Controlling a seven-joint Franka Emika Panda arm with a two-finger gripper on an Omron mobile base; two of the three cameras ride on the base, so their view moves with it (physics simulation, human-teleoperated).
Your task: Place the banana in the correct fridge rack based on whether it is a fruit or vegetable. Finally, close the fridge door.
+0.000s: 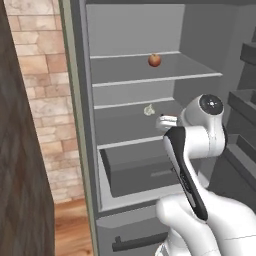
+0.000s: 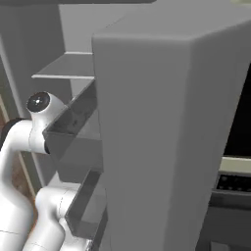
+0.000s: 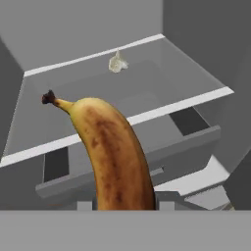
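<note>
The banana, yellow with brown mottling and a dark stem tip, rises from the bottom of the hand view, held in my gripper, whose fingers show on either side of it. In the left base view the gripper reaches into the open fridge at the height of the lower shelf. The fridge rack, the uppermost grey shelf, sits above the hand and carries a red apple. The fridge door stands open at the right, its inner bins beside my arm.
A pale bulb lies near the back of the lower shelf, also the bulb just left of the hand. A grey drawer is pulled partly out below. A brick wall stands left of the fridge.
</note>
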